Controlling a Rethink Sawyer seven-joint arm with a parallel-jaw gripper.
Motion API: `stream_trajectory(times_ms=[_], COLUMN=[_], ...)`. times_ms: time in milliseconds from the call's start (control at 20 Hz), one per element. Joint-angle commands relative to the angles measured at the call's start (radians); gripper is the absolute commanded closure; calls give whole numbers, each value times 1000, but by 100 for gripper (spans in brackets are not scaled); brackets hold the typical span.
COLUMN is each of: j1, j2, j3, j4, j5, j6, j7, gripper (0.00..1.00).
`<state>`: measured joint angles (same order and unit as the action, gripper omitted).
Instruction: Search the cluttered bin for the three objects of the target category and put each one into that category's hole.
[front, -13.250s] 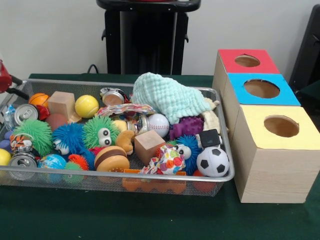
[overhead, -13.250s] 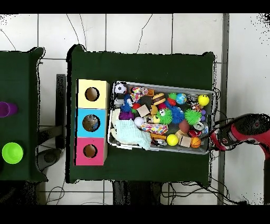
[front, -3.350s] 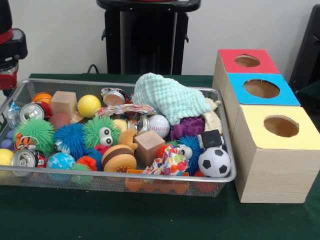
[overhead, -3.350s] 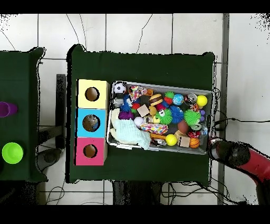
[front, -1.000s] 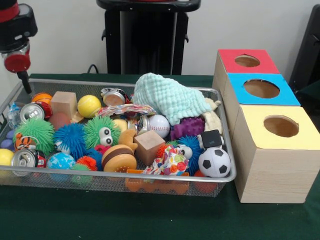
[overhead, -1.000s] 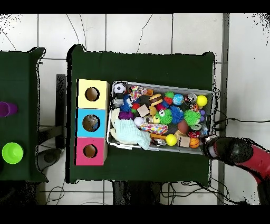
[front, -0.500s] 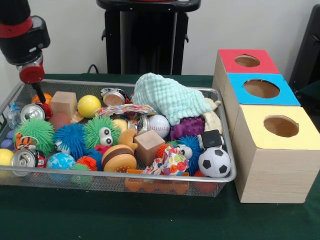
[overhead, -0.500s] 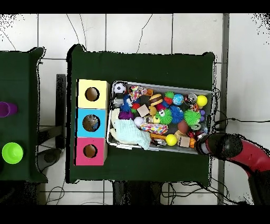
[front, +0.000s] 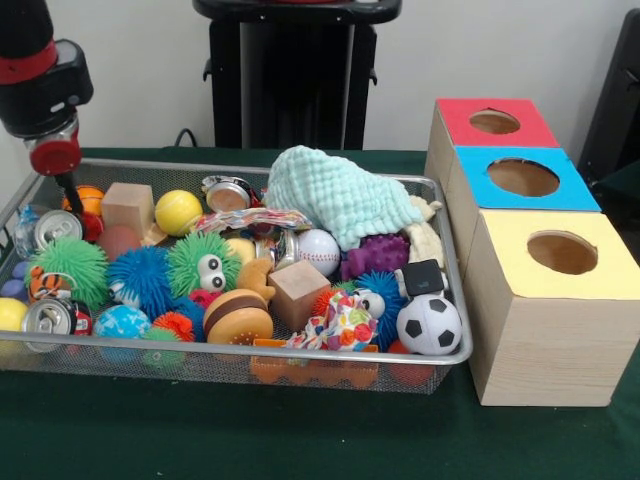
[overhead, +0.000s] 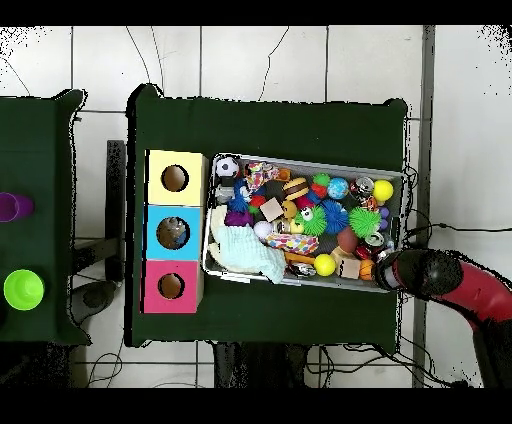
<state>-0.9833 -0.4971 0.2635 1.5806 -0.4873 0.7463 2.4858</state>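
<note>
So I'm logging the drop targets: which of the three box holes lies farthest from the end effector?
The yellow-topped box's hole, at the row's near end; the end effector hangs over the bin's opposite side.

No words, numbers or signs can be read in either view. The shiny silver metal cans (front: 45, 226) in the big silver wire mesh basket (front: 300, 352) have coloured printing on their sides, but it is too small and blurry to read. The pale wooden boxes with red, blue and yellow tops (front: 520, 180) have no writing on them.
</note>
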Motion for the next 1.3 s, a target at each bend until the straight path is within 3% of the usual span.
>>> stream_trajectory(times_ms=[50,800,1300], j1=[-31,-127,-118], j2=[28,24,42], j3=[98,175,176], j4=[-72,-94,-108], j5=[-1,-2,-42], j6=[-10,62,1], j7=[-207,-298,-252], gripper=[0,0,0])
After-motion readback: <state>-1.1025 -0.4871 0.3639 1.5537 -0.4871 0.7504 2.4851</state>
